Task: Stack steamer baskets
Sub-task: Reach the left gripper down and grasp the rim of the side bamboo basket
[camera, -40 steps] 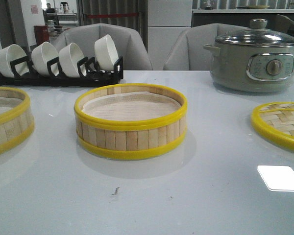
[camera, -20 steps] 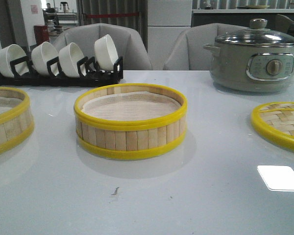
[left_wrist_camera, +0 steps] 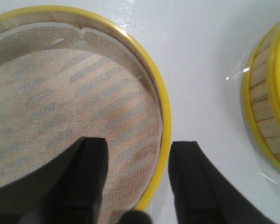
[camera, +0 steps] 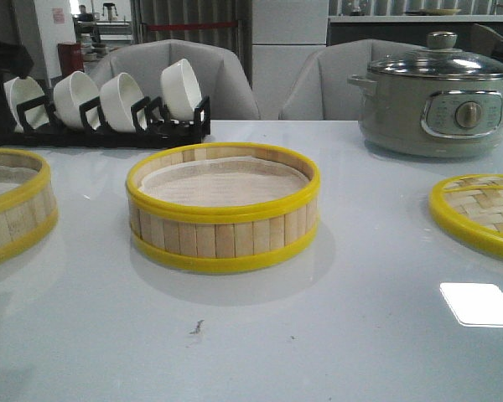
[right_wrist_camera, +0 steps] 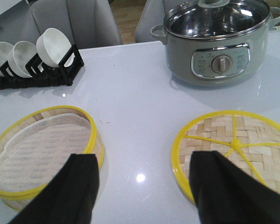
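We couldn't read any text anywhere; the electric pot (right_wrist_camera: pixel 216 44) had markings around its control knob (right_wrist_camera: pixel 219 64), but they were way too small and blurry.

grey-green pot (camera: pixel 436 105), woven lid (camera: pixel 479 213), bowls in rack (camera: pixel 101 113).

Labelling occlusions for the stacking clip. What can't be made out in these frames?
- Left steamer basket: front view's left edge cuts it off.
- Lid: front view's right edge cuts it; right gripper covers its near part in the right wrist view.
- Left gripper: open astride the left basket's rim; contact can't be judged.
- Centre steamer basket: its far outer wall is hidden.
- Pot dial markings: too small.
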### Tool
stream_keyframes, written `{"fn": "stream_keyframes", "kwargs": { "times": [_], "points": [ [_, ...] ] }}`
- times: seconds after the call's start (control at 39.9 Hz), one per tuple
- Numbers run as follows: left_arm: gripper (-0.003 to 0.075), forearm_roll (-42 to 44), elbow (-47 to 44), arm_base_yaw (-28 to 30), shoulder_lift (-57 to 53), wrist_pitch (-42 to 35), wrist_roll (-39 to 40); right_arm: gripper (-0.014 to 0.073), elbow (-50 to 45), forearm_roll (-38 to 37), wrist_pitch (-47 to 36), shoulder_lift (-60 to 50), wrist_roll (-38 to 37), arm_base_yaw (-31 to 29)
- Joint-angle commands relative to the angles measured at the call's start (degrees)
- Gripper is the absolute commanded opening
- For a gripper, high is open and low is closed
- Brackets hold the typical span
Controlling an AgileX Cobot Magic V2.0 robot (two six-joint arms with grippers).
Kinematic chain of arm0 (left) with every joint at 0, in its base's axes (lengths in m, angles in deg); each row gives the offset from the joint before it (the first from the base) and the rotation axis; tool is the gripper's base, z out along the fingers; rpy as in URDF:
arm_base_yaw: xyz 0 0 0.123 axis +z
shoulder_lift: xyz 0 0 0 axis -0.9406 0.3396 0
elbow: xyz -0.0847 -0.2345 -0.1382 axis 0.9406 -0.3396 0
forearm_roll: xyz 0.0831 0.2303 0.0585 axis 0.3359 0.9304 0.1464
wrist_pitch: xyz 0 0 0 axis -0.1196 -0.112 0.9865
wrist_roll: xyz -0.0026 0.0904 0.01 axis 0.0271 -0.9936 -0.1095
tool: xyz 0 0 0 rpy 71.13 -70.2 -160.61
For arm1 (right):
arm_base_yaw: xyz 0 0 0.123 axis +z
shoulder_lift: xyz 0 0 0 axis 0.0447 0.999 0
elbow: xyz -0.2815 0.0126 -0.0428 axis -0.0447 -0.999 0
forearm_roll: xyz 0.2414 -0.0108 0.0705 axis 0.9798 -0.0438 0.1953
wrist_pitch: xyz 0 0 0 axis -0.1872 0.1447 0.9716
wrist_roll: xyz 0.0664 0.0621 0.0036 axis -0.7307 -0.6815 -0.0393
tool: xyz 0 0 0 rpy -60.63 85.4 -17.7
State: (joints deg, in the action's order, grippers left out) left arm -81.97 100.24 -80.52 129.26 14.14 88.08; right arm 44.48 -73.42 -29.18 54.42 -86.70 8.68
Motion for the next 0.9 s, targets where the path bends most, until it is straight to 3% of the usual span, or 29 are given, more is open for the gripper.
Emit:
{"fn": "stream_keyframes", "kwargs": {
  "times": [0.0, 0.88],
  "points": [
    [0.0382, -0.13, 2.93, -0.31, -0.07, -3.51, -0.02, 0.0518, 2.41, -0.17, -4.43, 0.22, 0.59, 0.04],
    [0.0382, -0.24, 3.66, -3.26, 11.05, -5.69, -0.23, 0.0518, 2.41, -0.17, -3.38, 0.22, 0.59, 0.04]
  ]
}}
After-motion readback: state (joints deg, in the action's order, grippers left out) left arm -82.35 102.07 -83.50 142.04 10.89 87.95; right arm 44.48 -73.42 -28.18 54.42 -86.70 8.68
